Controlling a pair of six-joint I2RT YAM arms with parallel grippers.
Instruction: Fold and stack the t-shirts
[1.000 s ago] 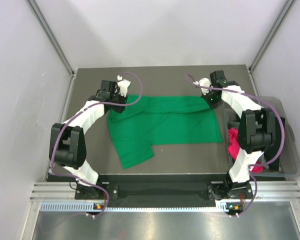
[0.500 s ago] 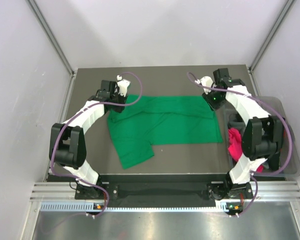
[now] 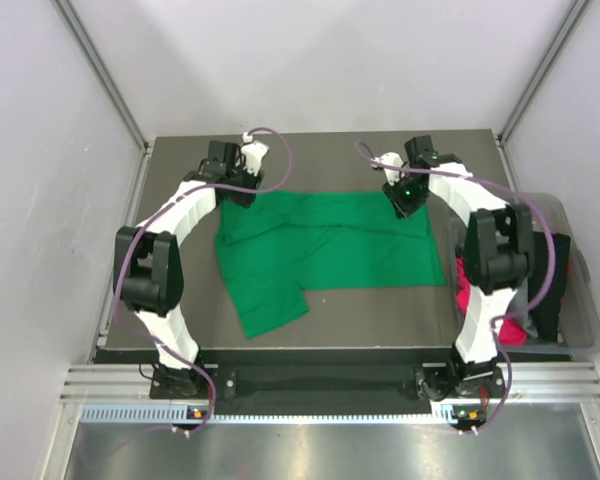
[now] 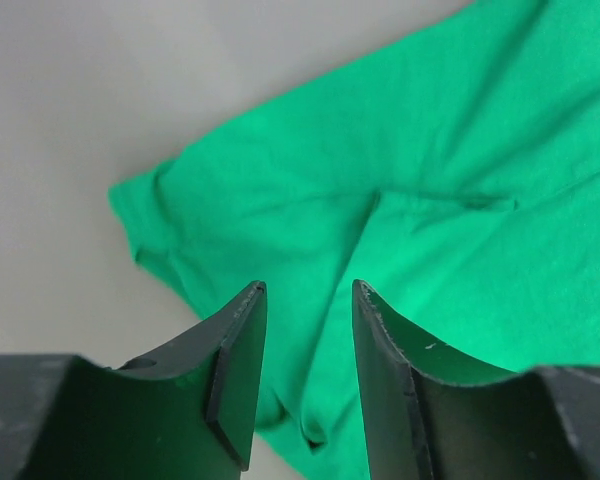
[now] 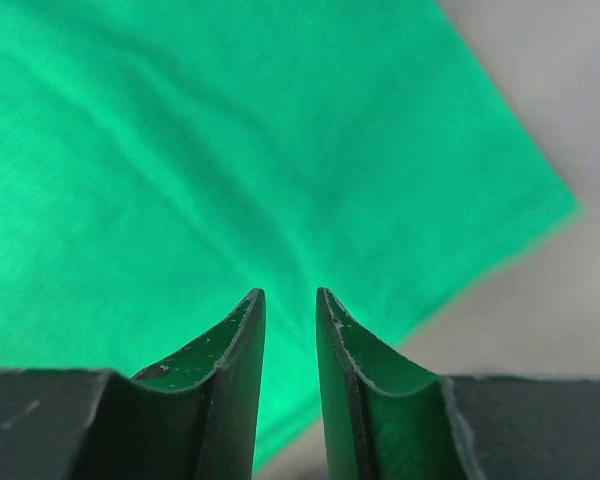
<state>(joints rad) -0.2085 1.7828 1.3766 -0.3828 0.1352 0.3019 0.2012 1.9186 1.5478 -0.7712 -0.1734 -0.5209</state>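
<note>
Green t-shirt [image 3: 330,250] lies spread across the middle of the worktop [image 3: 380,305]. It is partly folded and flat, with one flap hanging toward the near left. A pink t-shirt [image 3: 467,288] sits bunched in the bin [image 3: 588,335] at the right edge, well apart from the green one.

Left gripper [image 4: 305,290] hovers over the far left corner of the green shirt. Its jaws are parted to a moderate gap with nothing between them, and fabric shows through the gap below. Right gripper [image 5: 288,293] hovers over the far right edge, near the corner. Its jaws are parted narrowly and are also empty.

Handling, as judged:
- The cloth is light, soft and limp, with no stiffness to carry a fold by itself.
- It will likely drape and sag from any pinch point and drag on the worktop.
- Layers could slide over each other, so a one-sided pull would skew the fold.

Where to take hold:
- The two far corners or the hem edge suit best, one gripper on each.
- Pinch every layer at the edge, not the top ply alone.
- Lift both sides evenly.

Risks: catching a single layer, or bunching a corner under a jaw.
</note>
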